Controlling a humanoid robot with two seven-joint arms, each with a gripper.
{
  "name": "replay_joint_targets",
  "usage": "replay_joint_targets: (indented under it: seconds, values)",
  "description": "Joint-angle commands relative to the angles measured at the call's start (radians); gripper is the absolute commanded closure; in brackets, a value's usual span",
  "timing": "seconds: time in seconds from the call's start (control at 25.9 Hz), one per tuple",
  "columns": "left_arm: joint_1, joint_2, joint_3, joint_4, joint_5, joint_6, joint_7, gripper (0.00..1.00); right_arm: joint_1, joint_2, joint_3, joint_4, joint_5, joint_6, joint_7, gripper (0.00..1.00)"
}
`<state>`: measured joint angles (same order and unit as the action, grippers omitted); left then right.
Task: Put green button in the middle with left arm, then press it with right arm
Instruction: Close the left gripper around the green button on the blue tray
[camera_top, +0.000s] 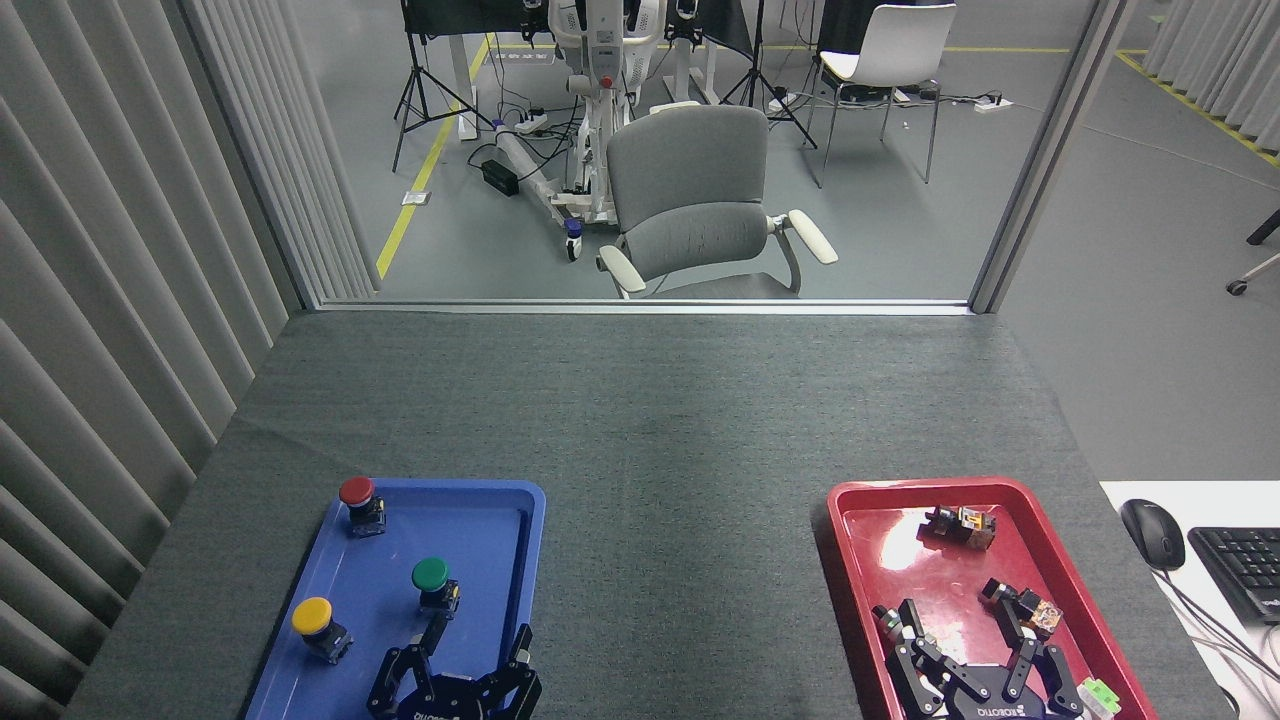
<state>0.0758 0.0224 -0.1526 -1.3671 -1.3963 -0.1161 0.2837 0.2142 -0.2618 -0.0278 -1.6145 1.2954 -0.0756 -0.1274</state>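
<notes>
Left edge: ribbed grey wall panels.

Blue tray (500, 495) at near left on the grey mat. Three buttons stand upright in it, apart from one another: red button (358, 500) at the far corner, yellow button (316, 625) nearest the left rim, green button (433, 583) toward the right side.

Left gripper (474, 645) low over the tray's near right part, fingers spread wide, holding nothing. One fingertip sits just below the green button's base; contact cannot be told. The other finger lies over the tray's right rim.

The middle (680, 560), bare mat between the trays.

Red tray (860, 560) at near right, with small dark parts scattered inside: one near the far end, one toward the right rim. Right gripper (963, 640) low over the near end, fingers splayed, nothing gripped; its fingertips stand close to the loose parts. A small green piece shows beside its right side.

Far right: mouse (1153, 532) and keyboard (1245, 570) on a white desk. Beyond the mat, a grey chair (690, 205).
</notes>
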Motion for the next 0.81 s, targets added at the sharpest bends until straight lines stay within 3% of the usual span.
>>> replay_joint_targets:
  seconds: [0.0, 0.35, 0.77]
  values:
    - [-0.06, 0.007, -0.001, 0.106, 0.0, 0.035, 0.009, 0.01, 0.001, 0.016, 0.0, 0.001, 0.002, 0.002, 0.003, 0.01]
    - [-0.168, 0.014, 0.001, 0.25, 0.013, 0.065, 0.011, 0.01, 0.004, 0.018, 0.0, 0.002, 0.007, 0.004, 0.002, 0.01]
    - [-0.179, 0.036, 0.01, 0.276, 0.036, 0.119, 0.011, 0.01, 0.008, 0.015, 0.006, 0.004, 0.007, 0.005, 0.002, 0.01]
